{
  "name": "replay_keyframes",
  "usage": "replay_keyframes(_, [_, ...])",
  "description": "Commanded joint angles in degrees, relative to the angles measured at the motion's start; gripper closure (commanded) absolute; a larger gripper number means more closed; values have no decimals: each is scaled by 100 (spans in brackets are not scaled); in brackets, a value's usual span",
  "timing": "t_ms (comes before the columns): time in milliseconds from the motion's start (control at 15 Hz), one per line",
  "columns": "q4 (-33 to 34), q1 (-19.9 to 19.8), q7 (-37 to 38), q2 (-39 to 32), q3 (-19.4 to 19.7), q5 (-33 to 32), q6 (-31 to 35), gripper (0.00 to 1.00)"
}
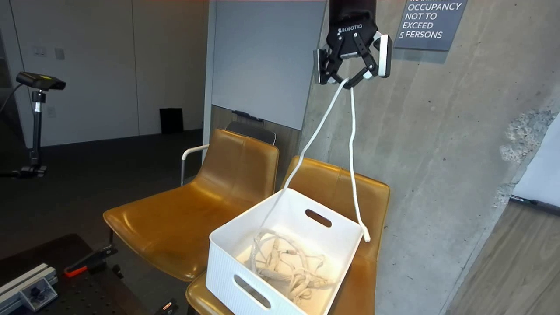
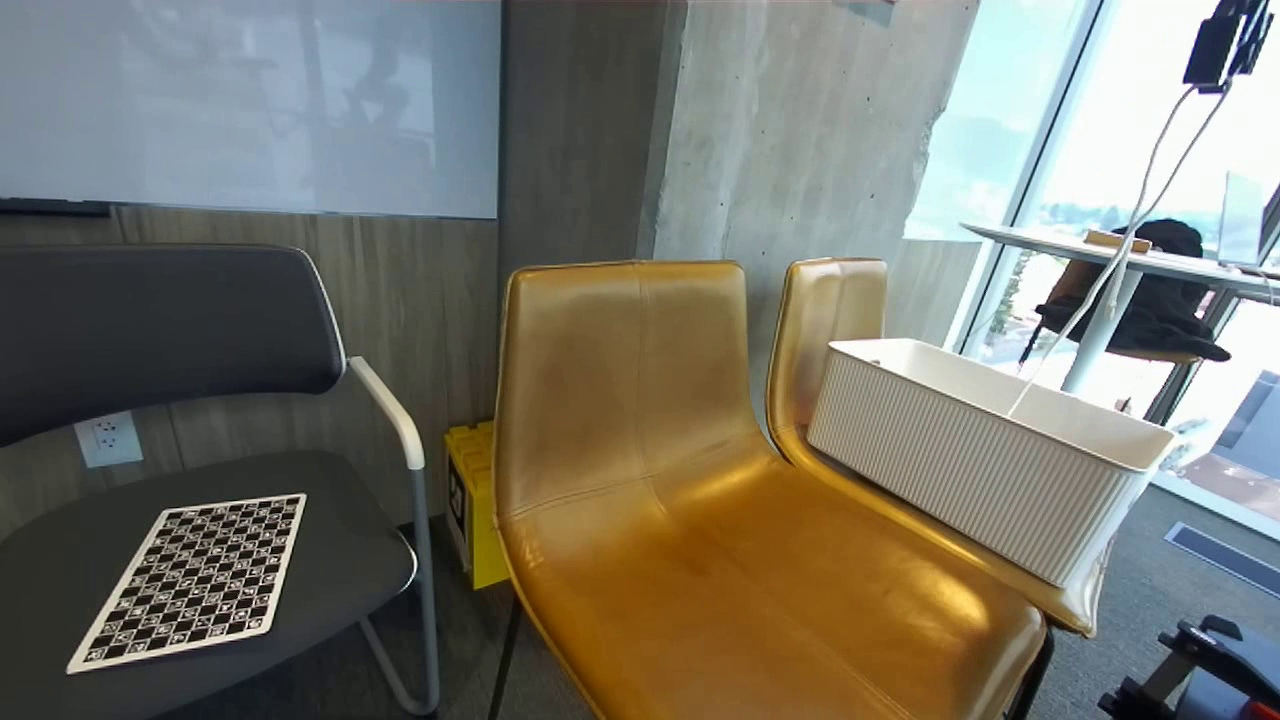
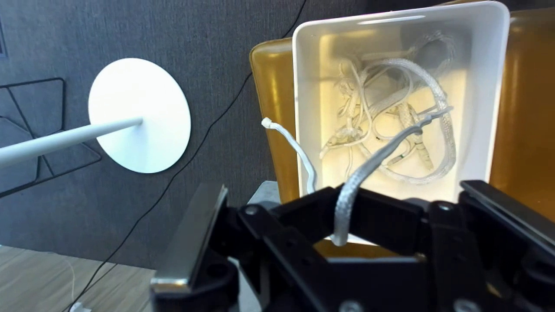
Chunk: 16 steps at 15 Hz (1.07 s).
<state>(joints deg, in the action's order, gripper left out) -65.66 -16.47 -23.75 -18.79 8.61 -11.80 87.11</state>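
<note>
An office is suggested by a rectangular blue-grey occupancy sign (image 1: pixel 431 24), a glossy wall-mounted whiteboard (image 2: pixel 250 105) and a dark-grey metal-framed armchair (image 2: pixel 170 325).

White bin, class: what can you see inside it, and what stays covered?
Inside the bin, pale cords lie in a tangle. Anything directly beneath them is covered; in the wrist view, the gripper and the rope hanging from it hide parts of the bin.

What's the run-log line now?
jaws: shut on white rope | rope: one strand into white storage bin, other hanging free | bin: on tan chair
</note>
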Motion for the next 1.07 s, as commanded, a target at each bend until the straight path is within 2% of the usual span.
replay_keyframes(0, [-611,-205,-15,4,-73,685,512,100])
replay_keyframes(400, [-2147,-306,-89,176,-50,1511,1775,100])
replay_keyframes(467, [-2369,-301,-126,223,-56,1569,1969,90])
replay_keyframes(533, [-2572,-252,-118,269,-47,1602,2129,74])
replay_keyframes(867, [-3563,95,-48,873,-211,1611,2720,40])
replay_keyframes(1000, [-3729,234,-29,1074,-276,1709,2751,24])
